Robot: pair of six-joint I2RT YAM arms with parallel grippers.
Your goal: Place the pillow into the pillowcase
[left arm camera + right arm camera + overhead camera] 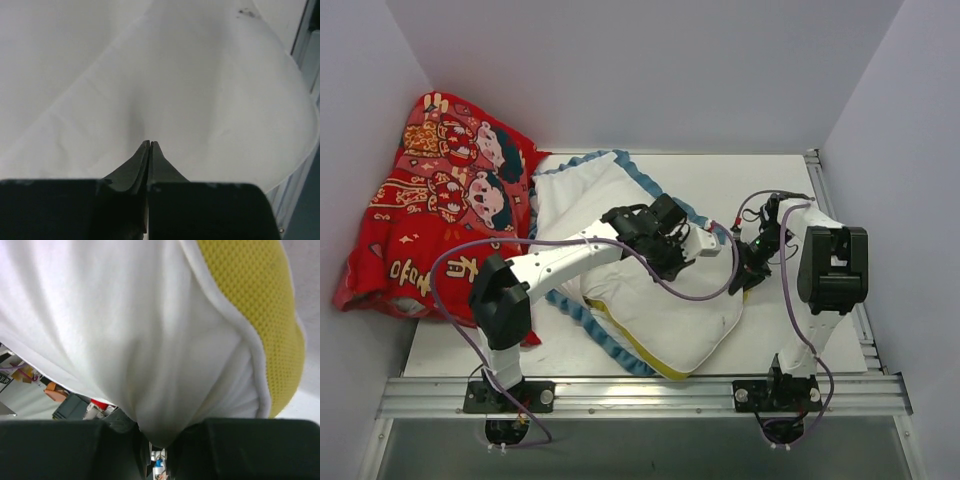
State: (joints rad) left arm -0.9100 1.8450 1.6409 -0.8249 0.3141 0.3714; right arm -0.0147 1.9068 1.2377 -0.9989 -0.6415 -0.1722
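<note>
The white pillow [665, 320] with its yellow edge lies at the table's front middle, partly on the pillowcase [582, 190], whose white inside faces up with blue ruffled trim around it. My left gripper [670, 265] is shut, its tips [150, 143] clear above the white cloth [210, 100]. My right gripper [748, 270] is at the pillow's right edge, shut on a bunch of the pillow's white fabric [130, 340] at the jaws [162, 440]. The yellow mesh band [255, 300] shows beside it.
A red cloth with cartoon figures [440, 210] is heaped at the back left against the wall. A metal rail [640, 395] runs along the near edge and another [835, 220] along the right side. Purple cables loop over both arms.
</note>
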